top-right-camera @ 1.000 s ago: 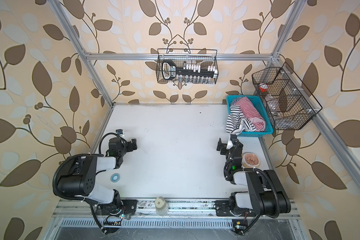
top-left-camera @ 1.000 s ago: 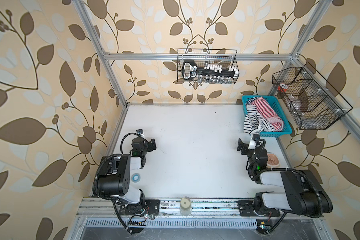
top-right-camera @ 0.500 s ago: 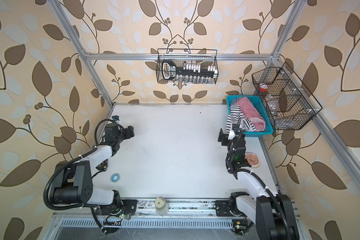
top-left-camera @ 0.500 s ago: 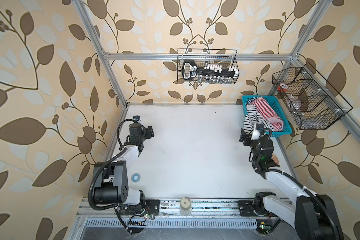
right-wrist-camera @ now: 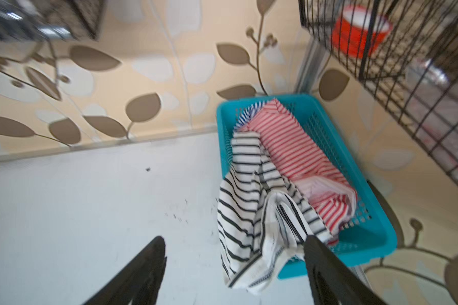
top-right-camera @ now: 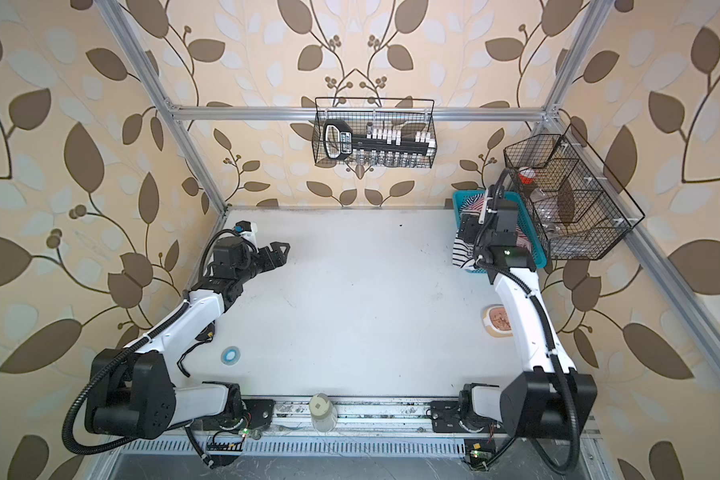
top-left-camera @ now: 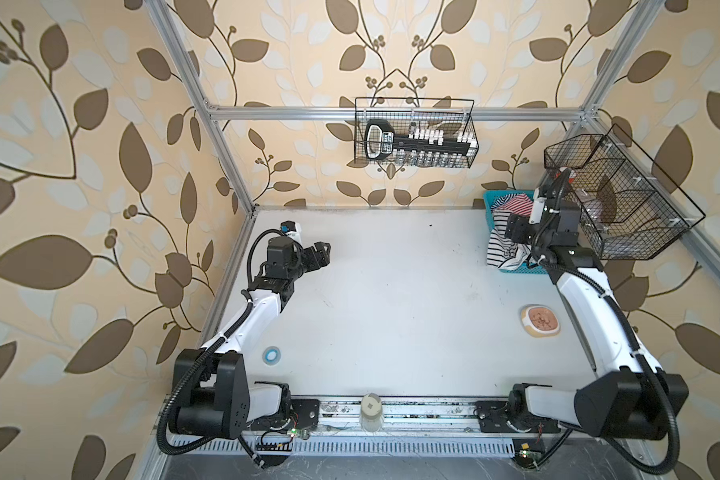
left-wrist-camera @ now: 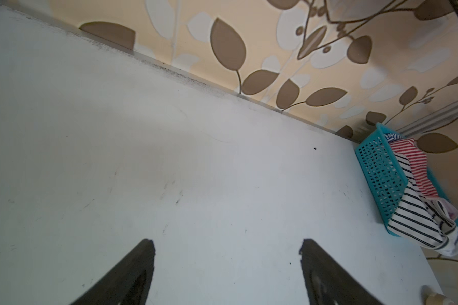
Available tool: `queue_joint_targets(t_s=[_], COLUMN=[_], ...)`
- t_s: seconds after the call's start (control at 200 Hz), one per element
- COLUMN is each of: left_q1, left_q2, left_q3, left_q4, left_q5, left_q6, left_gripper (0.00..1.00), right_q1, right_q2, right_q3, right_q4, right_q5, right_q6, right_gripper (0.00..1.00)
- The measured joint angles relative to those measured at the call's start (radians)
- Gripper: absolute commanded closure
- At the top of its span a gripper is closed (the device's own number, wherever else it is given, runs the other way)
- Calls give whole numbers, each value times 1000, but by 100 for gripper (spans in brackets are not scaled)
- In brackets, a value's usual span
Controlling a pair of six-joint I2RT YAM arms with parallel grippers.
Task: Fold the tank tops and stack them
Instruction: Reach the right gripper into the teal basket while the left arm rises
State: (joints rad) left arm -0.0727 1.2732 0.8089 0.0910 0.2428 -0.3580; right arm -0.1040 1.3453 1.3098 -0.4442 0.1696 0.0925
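Observation:
Two tank tops lie bunched in a blue basket [top-left-camera: 524,271] [right-wrist-camera: 368,237] at the back right of the table. The black-striped one [top-left-camera: 501,253] [top-right-camera: 462,251] [right-wrist-camera: 238,206] [left-wrist-camera: 413,219] hangs over the basket's near corner onto the table. The red-striped one [top-left-camera: 516,205] [right-wrist-camera: 296,153] [left-wrist-camera: 413,158] lies inside. My right gripper [top-left-camera: 513,226] [right-wrist-camera: 234,240] hovers open well above the hanging black-striped cloth, not touching it. My left gripper [top-left-camera: 325,250] [top-right-camera: 284,247] [left-wrist-camera: 226,241] is open over bare table at the back left.
A wire basket [top-left-camera: 414,137] with tools hangs on the back wall, and another [top-left-camera: 624,195] on the right wall beside the blue basket. A round tan dish [top-left-camera: 540,321], a small blue ring [top-left-camera: 272,355] and a jar [top-left-camera: 371,409] sit nearer the front.
Both arms have stretched out from their folded poses at the front. The right gripper went back to the blue basket; the left gripper went back and slightly inward.

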Motion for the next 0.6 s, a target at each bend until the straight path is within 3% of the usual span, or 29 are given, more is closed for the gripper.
queue_joint_targets(t_s=[0.195,0.6], left_q1=[-39,-53], left_q2=[-4,7], left_q3=[7,26], left_q4=[-28,-83], left_q5=[36,47], left_q6=[-13,-12], left_gripper=[11,11], right_q1=[-54,-113], right_q2=[138,415], right_q3=[98,193], right_q4=[-159,-250], right_q5=[1,-13], right_q6=[9,23], right_gripper=[23,26])
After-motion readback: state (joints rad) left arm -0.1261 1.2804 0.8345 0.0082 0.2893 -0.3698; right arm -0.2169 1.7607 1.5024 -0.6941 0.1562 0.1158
